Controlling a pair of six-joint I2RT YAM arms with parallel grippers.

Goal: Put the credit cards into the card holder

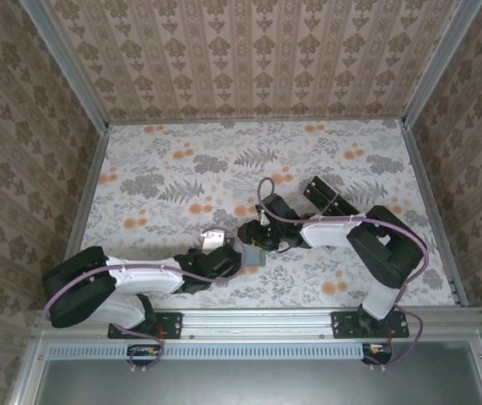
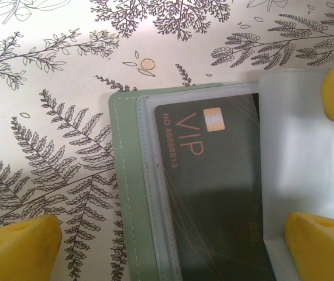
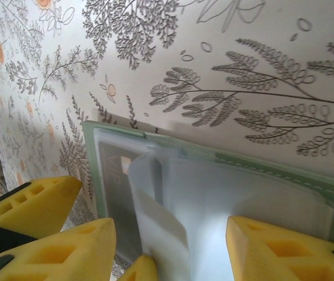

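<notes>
1. From above, both arms reach in to meet a little left of the middle of the flower-printed table point(image 1: 181, 169). The left gripper point(image 1: 239, 253) and right gripper point(image 1: 254, 240) sit close together there. The card holder point(image 1: 254, 256), a small, flat, soft sage-green wallet, lies right under their tips. Well off to the far right sits a dark boxy object point(image 1: 323, 194), too small to say whether it holds more cards.
2. At the left wrist, the card holder lies open, showing clear plastic sleeves. A thin black credit card point(image 2: 213, 193) marked VIP already sits inside one. I'd say one card is in, with any others still to go. The left gripper is spread wide, its yellow fingers point(image 2: 14, 246) either side of the card holder, holding nothing.
3. At the right wrist, the right gripper's jaws stand about half parted. A clear sleeve leaf point(image 3: 155, 222) curls up between them, not pinched. Whether a fingertip touches it, I can't tell.
</notes>
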